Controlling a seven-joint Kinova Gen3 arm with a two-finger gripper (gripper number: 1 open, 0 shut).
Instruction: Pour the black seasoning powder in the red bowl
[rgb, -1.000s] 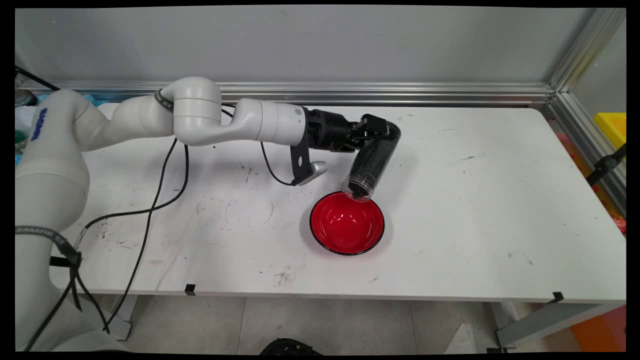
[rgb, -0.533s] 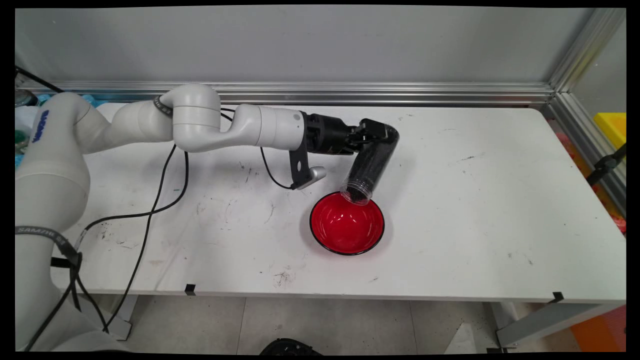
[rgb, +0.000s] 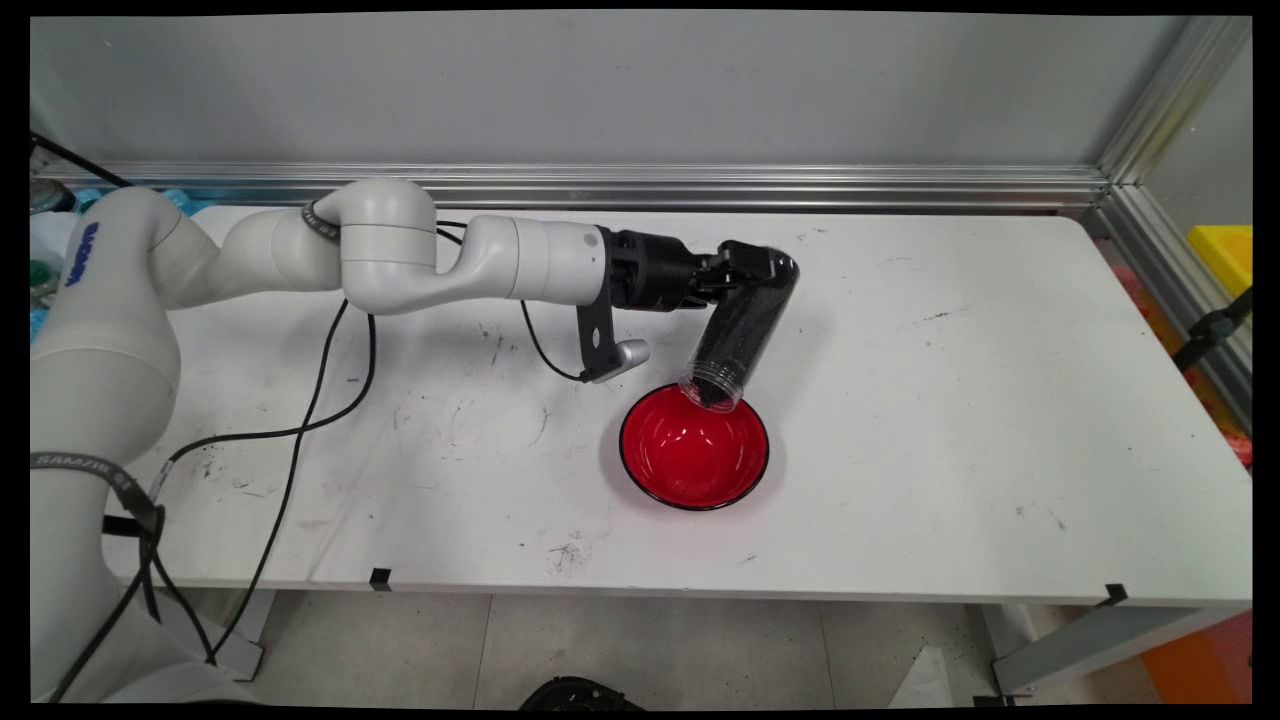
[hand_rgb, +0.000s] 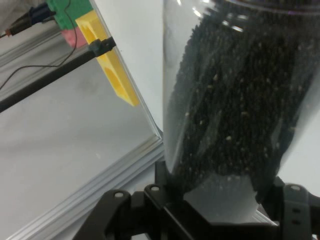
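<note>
Clamping a tilted clear jar (rgb: 742, 322) of black grains, gripper (rgb: 752, 262) closed round it, mouth over red bowl (rgb: 694, 446), grains clear only in hand view.

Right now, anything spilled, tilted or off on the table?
Nothing spilled that shows. The gripper holds a clear jar of dark grains tilted mouth-down over the far rim of the red bowl; the bowl's inside looks bare. The white table carries only scuffs and dark smudges.
</note>
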